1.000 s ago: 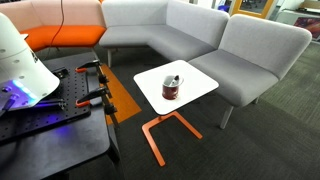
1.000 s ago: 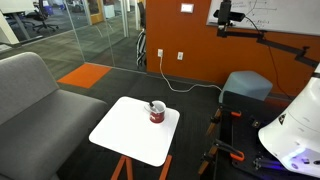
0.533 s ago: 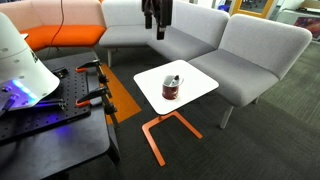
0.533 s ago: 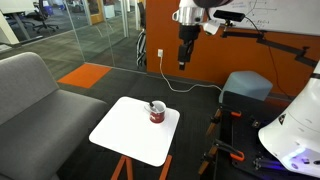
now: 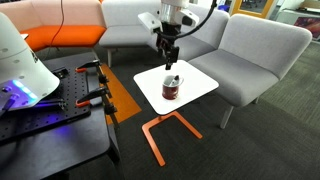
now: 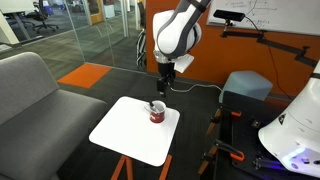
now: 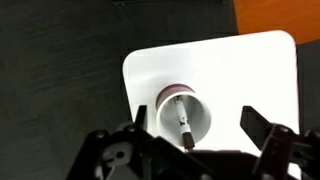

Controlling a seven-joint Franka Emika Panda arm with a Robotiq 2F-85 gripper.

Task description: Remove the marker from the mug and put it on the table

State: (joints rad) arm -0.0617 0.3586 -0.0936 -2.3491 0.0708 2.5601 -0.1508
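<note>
Gripper [image 5: 168, 60] hangs right above the mug [image 5: 172, 89] without touching it. There's a gap of plain air between fingertips and rim in both exterior views. In the wrist view the fingers [image 7: 141, 115] are spread wide, one on each side of the mug, with nothing pinched between them.

Marker [image 7: 183, 122] is in the mug, leaning on the white inner wall with its top near the rim. In the exterior views it's only a thin sliver poking up, too small to say more.

Mug stands upright on the table [image 5: 203, 82]. In the wrist view it sits closer to one side edge of the white top, so there's a wide bare stretch on the far side and a narrow strip on the near one. In an exterior view the mug [image 6: 156, 114] is up toward the corner on the workbench side, and the bare part of the top [image 6: 120, 130] runs off toward the sofa.

The grey sofa [image 5: 190, 30] wraps two sides of the table — near its edges but apart. The black workbench [image 5: 60, 125] with its clamps is on another side, across an orange floor strip [image 5: 122, 98]. The room above the top is open apart from the arm coming down.
</note>
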